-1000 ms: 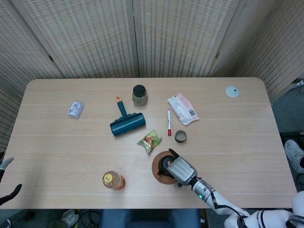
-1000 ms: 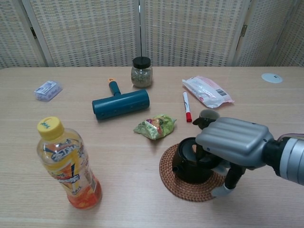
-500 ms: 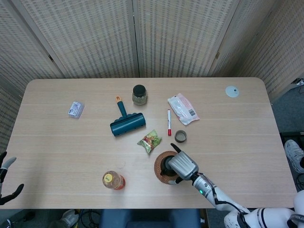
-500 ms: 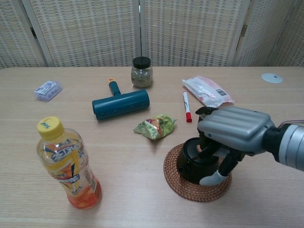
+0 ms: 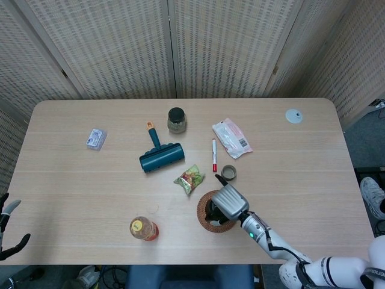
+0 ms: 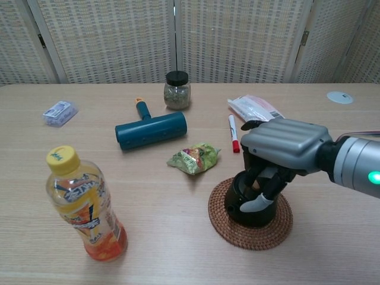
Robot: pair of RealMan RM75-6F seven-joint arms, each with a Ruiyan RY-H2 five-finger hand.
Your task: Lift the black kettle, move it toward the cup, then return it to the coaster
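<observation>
- Black kettle (image 6: 249, 205) sits on the round woven coaster (image 6: 234, 228) near the front edge of the bench (image 5: 72, 186), right of centre in the chest view.
- Right hand (image 6: 279, 148) is over the kettle, its grey back upward and its fingers (image 6: 256, 202) curled down around the kettle's top; it holds the kettle, though whether the base has left the coaster cannot be told.
- Cup (image 5: 228, 173) stands just behind the kettle in the head view; in the chest view the right hand hides it.
- Left hand (image 5: 7, 226) shows only at the lower-left corner of the head view, off the bench, holding nothing, with its fingers apart.
- Red-capped marker (image 6: 233, 133) lies beyond the kettle, pointing away from the robot, with a pink-and-white packet (image 6: 252, 108) to its right.
- Green snack bag (image 6: 194, 158) lies crumpled just left of the coaster.
- Teal lint roller (image 6: 151, 127) with an orange-tipped handle lies further left and back.
- Glass jar (image 6: 177, 90) with a black lid stands upright behind the roller.
- Drink bottle (image 6: 83, 205) with a yellow cap stands upright near the front left.
- Small clear packet (image 6: 59, 111) lies at the far left, and a white disc (image 6: 339, 97) at the far right back corner.
</observation>
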